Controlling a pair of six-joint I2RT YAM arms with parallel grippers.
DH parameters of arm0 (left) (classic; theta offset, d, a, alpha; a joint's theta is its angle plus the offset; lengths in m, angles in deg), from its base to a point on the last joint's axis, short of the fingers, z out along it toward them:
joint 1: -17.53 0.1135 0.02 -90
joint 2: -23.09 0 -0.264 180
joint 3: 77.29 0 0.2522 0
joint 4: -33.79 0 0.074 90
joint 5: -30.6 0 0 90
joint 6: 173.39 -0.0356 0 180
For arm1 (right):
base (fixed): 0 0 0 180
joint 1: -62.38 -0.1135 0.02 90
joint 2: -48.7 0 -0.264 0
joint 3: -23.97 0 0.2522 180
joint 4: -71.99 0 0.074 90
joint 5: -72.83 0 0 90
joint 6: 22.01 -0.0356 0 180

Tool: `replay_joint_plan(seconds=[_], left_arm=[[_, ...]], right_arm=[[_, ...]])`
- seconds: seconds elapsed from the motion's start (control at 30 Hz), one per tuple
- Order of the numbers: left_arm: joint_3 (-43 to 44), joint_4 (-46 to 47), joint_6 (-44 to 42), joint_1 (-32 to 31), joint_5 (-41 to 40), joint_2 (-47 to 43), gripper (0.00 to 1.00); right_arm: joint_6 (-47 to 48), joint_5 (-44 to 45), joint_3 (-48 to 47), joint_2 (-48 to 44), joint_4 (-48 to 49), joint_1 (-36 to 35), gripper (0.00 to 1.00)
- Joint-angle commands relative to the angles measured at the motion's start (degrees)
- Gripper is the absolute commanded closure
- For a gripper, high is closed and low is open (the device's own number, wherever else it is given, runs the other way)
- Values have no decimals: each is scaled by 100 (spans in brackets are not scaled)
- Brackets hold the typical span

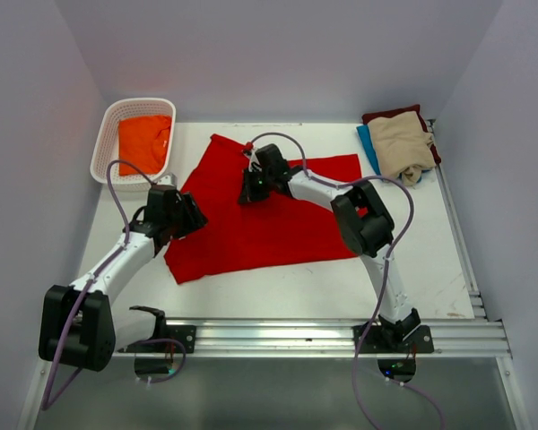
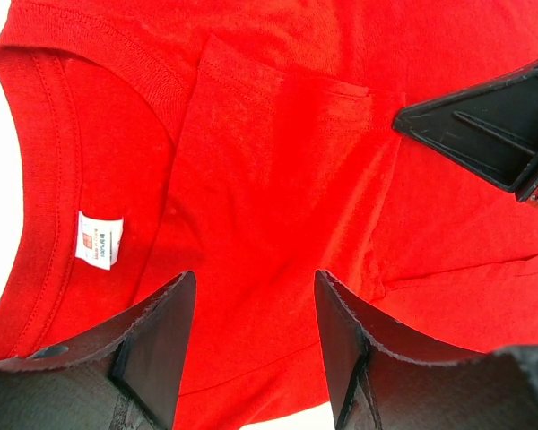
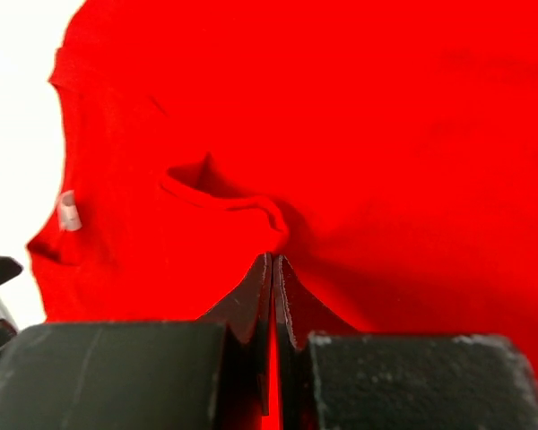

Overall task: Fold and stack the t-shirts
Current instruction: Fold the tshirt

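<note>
The large red t-shirt point(image 1: 269, 210) lies spread flat in the middle of the table. My right gripper point(image 1: 251, 188) sits on its upper middle part, shut on a puckered fold of the red cloth point(image 3: 274, 235). My left gripper point(image 1: 195, 218) is at the shirt's left edge, open and empty, its fingers point(image 2: 161, 331) just above the red cloth point(image 2: 278, 179) near the collar. The white tag point(image 2: 100, 238) shows inside the collar. An orange t-shirt point(image 1: 145, 141) lies in the basket. A beige t-shirt point(image 1: 402, 143) lies on a maroon one point(image 1: 390, 115) and a blue one point(image 1: 368, 143) at the back right.
The white slotted basket point(image 1: 103, 148) stands at the back left corner. White walls close in the table on three sides. A metal rail point(image 1: 323, 336) runs along the near edge. The right gripper's black finger point(image 2: 484, 125) shows in the left wrist view.
</note>
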Motion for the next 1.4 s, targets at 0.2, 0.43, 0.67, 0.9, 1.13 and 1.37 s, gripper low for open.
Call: replay_joint_plan(seconds=[0.2, 0.43, 0.67, 0.9, 1.13, 1.37], left_arm=[[-58, 312, -131, 64, 5, 48, 41], [143, 461, -201, 73, 84, 22, 39], [1476, 795, 88, 108, 128, 811, 20], [3779, 673, 299, 292, 610, 3461, 21], [6365, 136, 431, 529, 840, 5742, 28], [7263, 871, 1106, 766, 1207, 6885, 33]], right_arm=[[304, 1210, -58, -540, -428, -286, 74], [471, 1975, 634, -1523, -323, -515, 27], [751, 2616, 1304, -2938, -699, -515, 15], [831, 2933, 2208, -4221, -1402, -515, 18], [831, 3100, 3193, -5803, -1799, -506, 21], [700, 3259, 3888, -6929, -2177, -515, 27]])
